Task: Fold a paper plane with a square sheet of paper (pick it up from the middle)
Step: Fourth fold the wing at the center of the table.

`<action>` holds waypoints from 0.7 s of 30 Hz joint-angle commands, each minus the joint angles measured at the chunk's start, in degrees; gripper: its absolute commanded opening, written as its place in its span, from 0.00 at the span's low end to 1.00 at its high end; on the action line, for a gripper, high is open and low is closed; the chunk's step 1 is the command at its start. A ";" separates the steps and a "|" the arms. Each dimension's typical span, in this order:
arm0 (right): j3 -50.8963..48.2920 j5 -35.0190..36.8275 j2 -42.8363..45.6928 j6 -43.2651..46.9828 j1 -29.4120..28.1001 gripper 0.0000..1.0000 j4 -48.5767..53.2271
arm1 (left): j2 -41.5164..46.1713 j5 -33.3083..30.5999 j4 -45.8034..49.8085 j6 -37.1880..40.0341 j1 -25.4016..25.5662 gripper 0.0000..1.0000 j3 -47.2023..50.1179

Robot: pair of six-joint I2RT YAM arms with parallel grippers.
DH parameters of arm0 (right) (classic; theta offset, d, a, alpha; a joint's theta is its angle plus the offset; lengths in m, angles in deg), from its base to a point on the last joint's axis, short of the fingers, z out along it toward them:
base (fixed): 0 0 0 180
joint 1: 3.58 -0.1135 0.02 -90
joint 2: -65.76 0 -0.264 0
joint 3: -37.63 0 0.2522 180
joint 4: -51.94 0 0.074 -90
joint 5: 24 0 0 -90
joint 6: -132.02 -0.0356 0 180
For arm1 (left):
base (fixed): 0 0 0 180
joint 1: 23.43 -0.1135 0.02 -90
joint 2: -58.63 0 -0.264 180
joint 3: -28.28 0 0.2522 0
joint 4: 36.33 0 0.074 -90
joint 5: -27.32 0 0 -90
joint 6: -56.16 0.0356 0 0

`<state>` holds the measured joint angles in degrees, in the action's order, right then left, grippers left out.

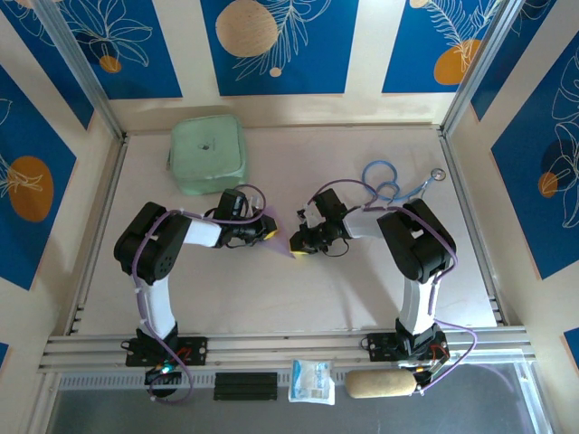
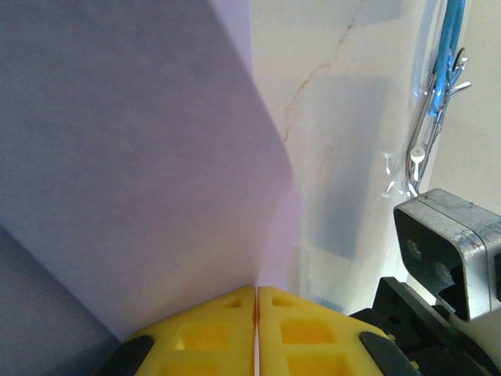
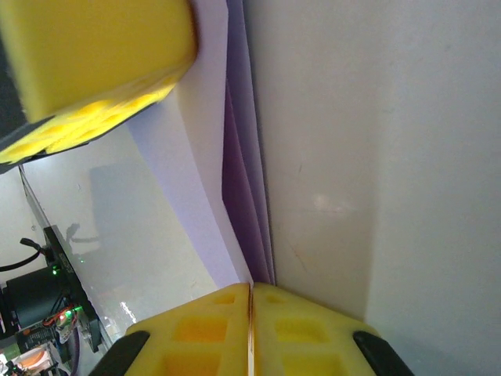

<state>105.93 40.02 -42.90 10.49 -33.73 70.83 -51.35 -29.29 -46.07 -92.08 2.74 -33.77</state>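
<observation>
The pale lilac sheet of paper (image 1: 283, 242) rests between my two grippers at the table's middle, small in the top view. In the left wrist view the paper (image 2: 141, 157) spreads as a broad sloping face, and my left gripper (image 2: 257, 291) is shut on its lower edge. In the right wrist view the paper (image 3: 239, 157) shows folded into several thin layers running away from my right gripper (image 3: 250, 287), which is shut on their near end. The left gripper's yellow fingers (image 3: 94, 70) press the far part. Whether the fold has a paper plane's shape I cannot tell.
A mint-green pouch (image 1: 208, 155) lies at the back left. A blue cable loop (image 1: 384, 181) and a metal ring (image 1: 437, 174) lie at the back right, the cable (image 2: 448, 55) near the right arm's body (image 2: 446, 243). A white packet (image 1: 312, 381) and a beige roll (image 1: 382, 383) sit below the rail.
</observation>
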 commanded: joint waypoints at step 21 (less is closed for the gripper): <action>0.73 3.29 9.10 -1.03 -0.43 0.22 6.05 | -1.46 -1.41 1.84 -0.25 0.41 0.09 -0.31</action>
<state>106.46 42.25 -37.07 10.07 -33.92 75.79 -51.39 -29.68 -45.87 -92.10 2.74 -33.77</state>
